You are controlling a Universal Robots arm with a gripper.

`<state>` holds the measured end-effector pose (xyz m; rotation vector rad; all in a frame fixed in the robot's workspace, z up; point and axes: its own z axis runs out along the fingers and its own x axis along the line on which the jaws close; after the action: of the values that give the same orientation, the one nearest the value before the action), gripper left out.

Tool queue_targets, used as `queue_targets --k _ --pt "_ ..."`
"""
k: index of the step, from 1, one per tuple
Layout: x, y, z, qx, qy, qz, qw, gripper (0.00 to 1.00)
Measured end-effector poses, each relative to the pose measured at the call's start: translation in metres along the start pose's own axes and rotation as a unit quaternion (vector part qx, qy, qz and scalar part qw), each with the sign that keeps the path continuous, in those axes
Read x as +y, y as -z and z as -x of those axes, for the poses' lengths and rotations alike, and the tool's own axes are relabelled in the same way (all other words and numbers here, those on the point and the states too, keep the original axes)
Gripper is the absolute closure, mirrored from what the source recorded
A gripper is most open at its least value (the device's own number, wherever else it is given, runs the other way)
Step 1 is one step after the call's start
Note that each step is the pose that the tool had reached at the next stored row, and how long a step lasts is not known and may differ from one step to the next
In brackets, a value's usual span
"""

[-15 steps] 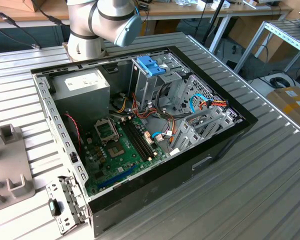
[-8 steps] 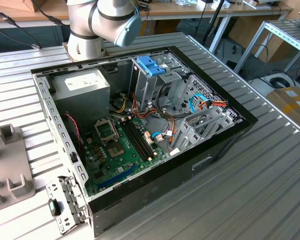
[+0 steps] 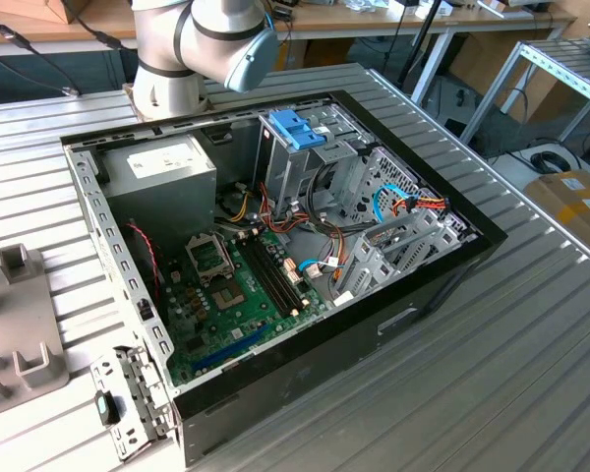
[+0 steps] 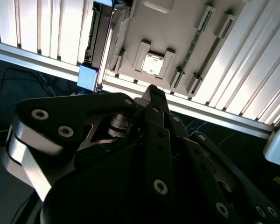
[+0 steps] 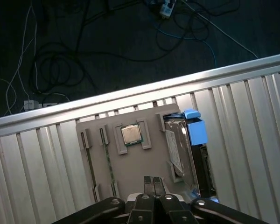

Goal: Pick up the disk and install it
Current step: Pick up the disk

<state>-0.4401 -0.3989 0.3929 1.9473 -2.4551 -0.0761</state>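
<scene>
Hovering near dark-grey, blue-railed rectangular disk (image 5: pixel 177 144), black pincer (image 5: pixel 153 179) is held closed, empty; disk not yet picked, nothing installed.

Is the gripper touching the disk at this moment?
Apart. In the first wrist view the gripper is over the grey holder tray, and a strip of bare tray separates it from the disk.

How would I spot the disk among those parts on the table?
Find the grey tray on the ribbed metal table. The disk sits along one edge of it, past the square chip. It alone is a flat slab framed in light-blue plastic.
</scene>
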Motion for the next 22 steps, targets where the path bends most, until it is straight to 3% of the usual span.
queue_targets --k 22 --pt "0.0 0.0 0.0 0.002 0.046 0.0011 0.9989 0.89"
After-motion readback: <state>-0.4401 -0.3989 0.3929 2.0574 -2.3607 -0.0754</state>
